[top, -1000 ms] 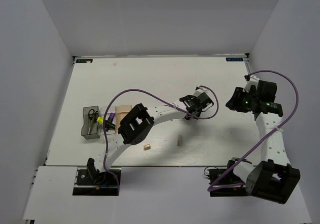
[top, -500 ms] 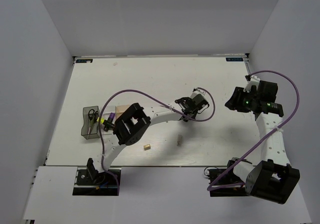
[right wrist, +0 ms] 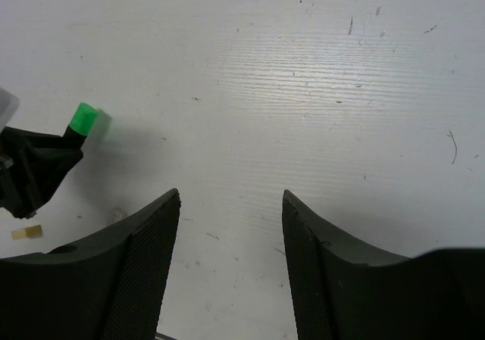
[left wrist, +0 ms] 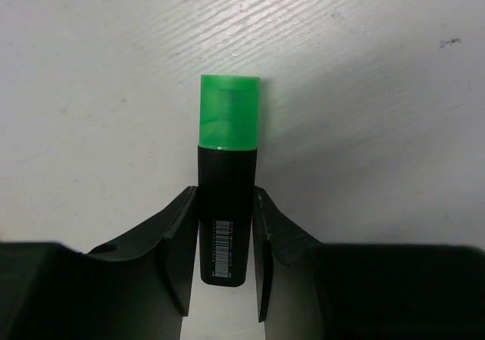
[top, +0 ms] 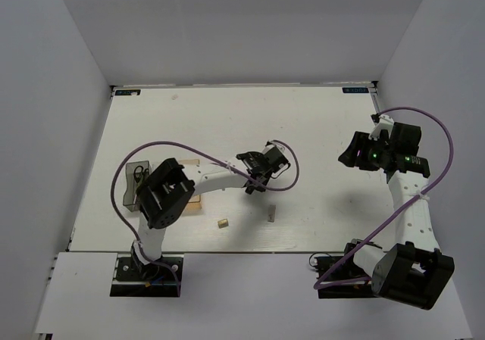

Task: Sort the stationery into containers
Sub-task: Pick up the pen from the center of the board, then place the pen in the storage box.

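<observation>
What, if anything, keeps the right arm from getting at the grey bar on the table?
Probably nothing, so likely yes: the right fingers are open and empty, and the grey bar lies uncovered. The left fingers, gripping the green marker, hang near it and might crowd the approach.

One marker [left wrist: 227, 181], green-capped, showed near the centre of the table [top: 227, 113]. One tan block [top: 222, 223] lay toward 7 o'clock and one grey bar [top: 270, 215] toward 5 o'clock. One pair of scissors [top: 139, 175] sat at 9 o'clock. Two boxes could be counted on that side, a dark box [top: 129, 194] and a wood box [top: 187, 161]; the left arm [top: 212, 179] covered the space between them. With the right arm [top: 409, 204] at 4 o'clock, the arms numbered two.
</observation>
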Robot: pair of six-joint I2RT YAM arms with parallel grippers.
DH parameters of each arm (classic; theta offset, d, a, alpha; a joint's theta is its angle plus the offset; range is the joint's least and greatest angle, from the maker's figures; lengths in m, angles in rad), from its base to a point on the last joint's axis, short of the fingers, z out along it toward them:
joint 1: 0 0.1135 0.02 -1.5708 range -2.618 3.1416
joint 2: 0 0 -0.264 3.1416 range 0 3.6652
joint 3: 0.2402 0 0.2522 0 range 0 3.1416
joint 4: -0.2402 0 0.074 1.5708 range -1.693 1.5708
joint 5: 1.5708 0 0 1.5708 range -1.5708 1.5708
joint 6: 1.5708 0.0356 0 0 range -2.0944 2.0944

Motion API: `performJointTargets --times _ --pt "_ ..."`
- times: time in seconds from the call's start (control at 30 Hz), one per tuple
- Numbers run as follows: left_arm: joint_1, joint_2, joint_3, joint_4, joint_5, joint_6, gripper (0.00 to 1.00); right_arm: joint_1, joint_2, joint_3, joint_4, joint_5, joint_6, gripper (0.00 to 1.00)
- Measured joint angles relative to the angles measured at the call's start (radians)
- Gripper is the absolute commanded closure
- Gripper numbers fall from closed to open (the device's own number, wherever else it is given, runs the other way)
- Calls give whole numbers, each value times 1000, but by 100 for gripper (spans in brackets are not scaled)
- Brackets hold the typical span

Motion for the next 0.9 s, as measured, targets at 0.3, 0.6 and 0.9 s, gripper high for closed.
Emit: performJointTargets --times 0.3,0.6,0.9 --pt "15 -227 -93 19 -24 9 100 0 0 -2 0 -7 13 40" --pt "103 -497 -315 14 -111 -23 100 0 0 -14 1 -18 23 40" --pt "386 -917 -572 -10 -180 -87 100 0 2 -16 2 -48 21 59"
